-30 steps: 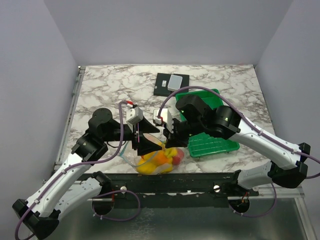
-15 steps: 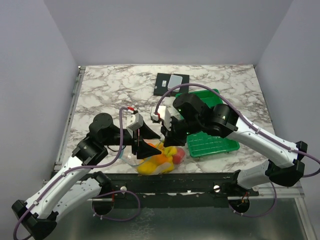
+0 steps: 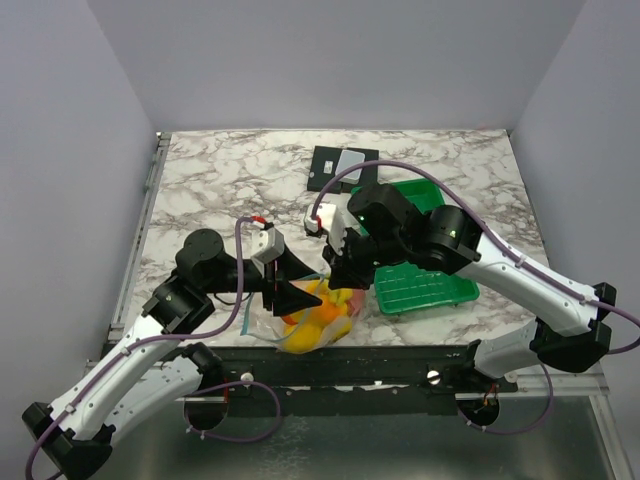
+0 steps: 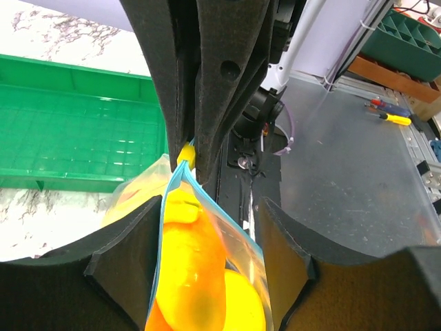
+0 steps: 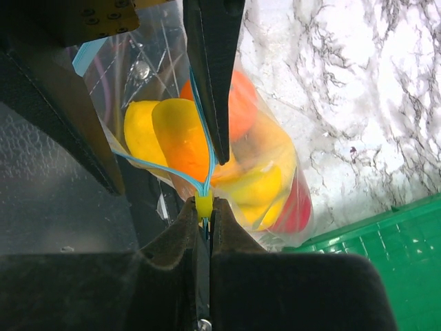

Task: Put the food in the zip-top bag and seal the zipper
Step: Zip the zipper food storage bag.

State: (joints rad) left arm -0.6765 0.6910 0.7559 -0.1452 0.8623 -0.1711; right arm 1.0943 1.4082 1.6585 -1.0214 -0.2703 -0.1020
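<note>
The right gripper [image 5: 204, 207] is clamped on the yellow slider end of the zipper [image 5: 165, 171], holding the zip-top bag [image 3: 315, 322] at the tabletop's [image 3: 220, 180] near edge, beside the green tray [image 3: 420, 290]. The left gripper [image 4: 207, 214] stands parted, its fingers [image 4: 131, 241] straddling the bag's mouth without visibly pinching it. The food [image 5: 176, 134] sits inside the bag.

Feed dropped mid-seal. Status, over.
Right pincer shut on yellow zipper tab. Left pincer open, straddling zip-top bag mouth. Toy fruits inside, mouth unsealed. Nothing blocking.
</note>
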